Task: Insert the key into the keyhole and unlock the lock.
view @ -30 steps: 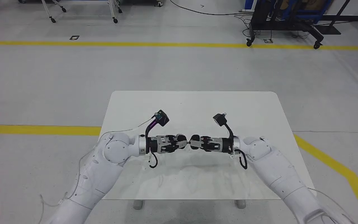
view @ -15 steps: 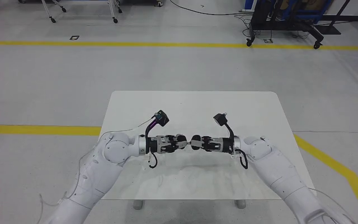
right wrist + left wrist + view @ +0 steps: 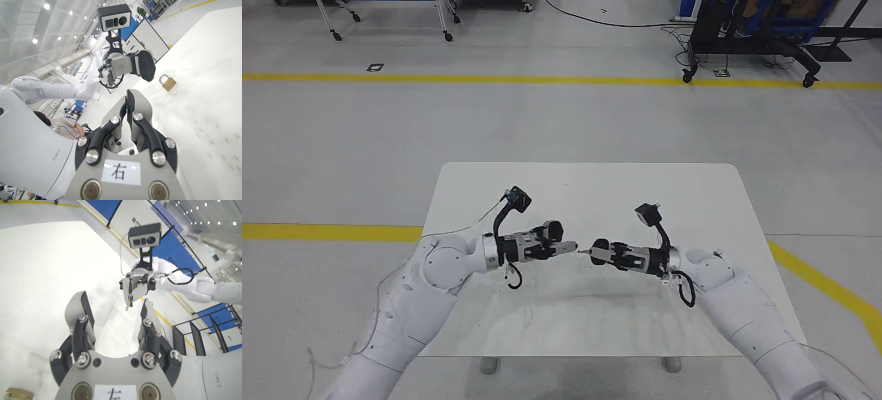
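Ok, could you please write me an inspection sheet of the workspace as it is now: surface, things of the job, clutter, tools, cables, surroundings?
surface: white table, faint scuff marks.
job's things: brass padlock on the table, shackle looks closed, apart from both tools; key held above the table, not in the lock.
clutter: nothing seen.
tools: left tool open, holding nothing; right tool shut on the key, pointing toward the left tool.
cables: black wrist cable looped at the right arm; a similar loop at the left arm; floor cables beyond the table.
surroundings: yellow floor lines; dark wheeled rack.
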Available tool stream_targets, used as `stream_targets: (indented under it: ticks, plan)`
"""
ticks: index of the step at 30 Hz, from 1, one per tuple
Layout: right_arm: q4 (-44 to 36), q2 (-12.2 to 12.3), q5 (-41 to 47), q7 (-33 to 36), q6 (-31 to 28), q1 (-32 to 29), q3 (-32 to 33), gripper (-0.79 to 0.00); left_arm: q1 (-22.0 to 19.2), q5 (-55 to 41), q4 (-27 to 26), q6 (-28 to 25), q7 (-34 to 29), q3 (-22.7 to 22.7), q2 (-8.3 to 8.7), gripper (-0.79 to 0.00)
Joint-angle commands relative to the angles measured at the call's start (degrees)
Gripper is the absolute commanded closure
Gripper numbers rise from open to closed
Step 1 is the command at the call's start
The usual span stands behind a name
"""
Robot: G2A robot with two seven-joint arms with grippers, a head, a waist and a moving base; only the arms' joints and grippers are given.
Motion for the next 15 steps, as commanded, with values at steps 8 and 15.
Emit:
stream_targets:
  ticks: [8,15]
  plan:
    - [-0.7,1.3,0.1,-4.2,-3.8,-3.8,4.6,0.000,12.7,30.3,-21.2,14.3,1.6,-13.2,3.86,-0.785]
    - [-0.7,1.3,0.1,-4.2,-3.8,-3.8,4.6,0.000,21.0,55.5,-33.4,26.0,-8.3,-10.3,4.76,-0.785]
